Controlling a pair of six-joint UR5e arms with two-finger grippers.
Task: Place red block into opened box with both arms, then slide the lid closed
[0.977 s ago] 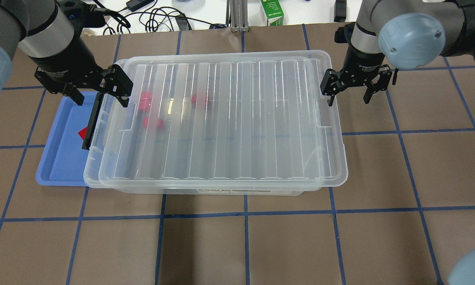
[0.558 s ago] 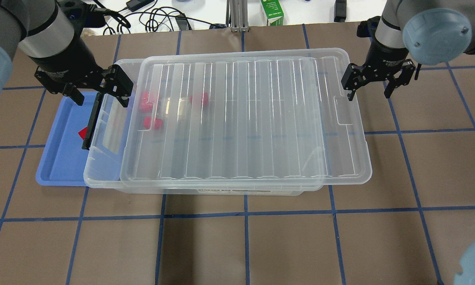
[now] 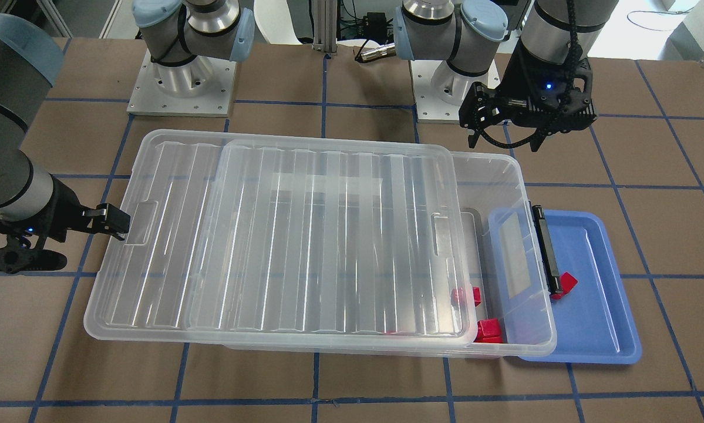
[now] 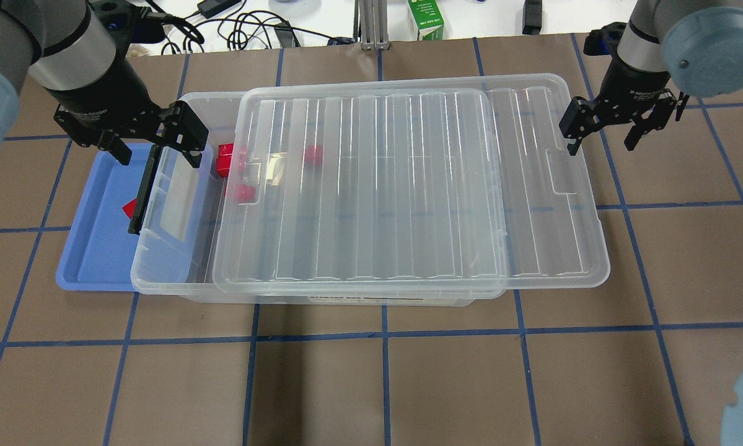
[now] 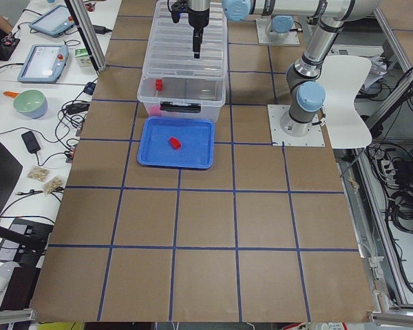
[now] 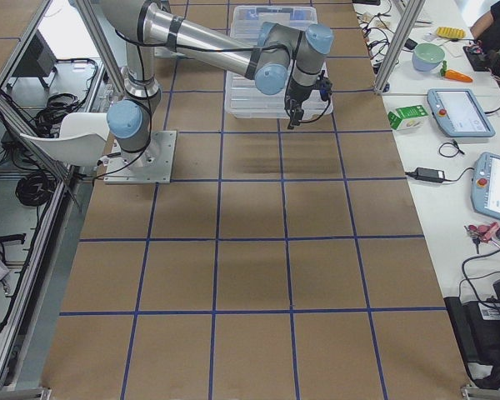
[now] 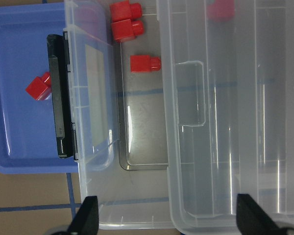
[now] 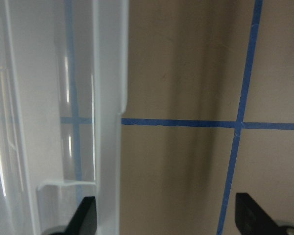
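The clear box (image 4: 160, 272) lies across the table's middle. Its ribbed clear lid (image 4: 408, 192) rests on it, shifted right and overhanging the box's right end. Four red blocks show in the box's left part: three near the lid's edge (image 4: 242, 192), one farther under the lid (image 4: 313, 155). Another red block (image 4: 127, 209) lies in the blue tray (image 4: 89, 260). My left gripper (image 4: 155, 155) hangs open above the box's left end and holds nothing. My right gripper (image 4: 602, 141) is open, with one finger (image 8: 85, 215) against the lid's right rim (image 8: 108, 98).
A black latch bar (image 7: 59, 98) sits on the box's left end, over the blue tray (image 7: 14, 122). Cables and a green carton (image 4: 426, 18) lie beyond the table's far edge. Brown table surface with blue tape lines extends in front (image 4: 383, 384).
The lid has slid to the right together with my right gripper, uncovering the box's left end and part of the red blocks. My left gripper has not moved.
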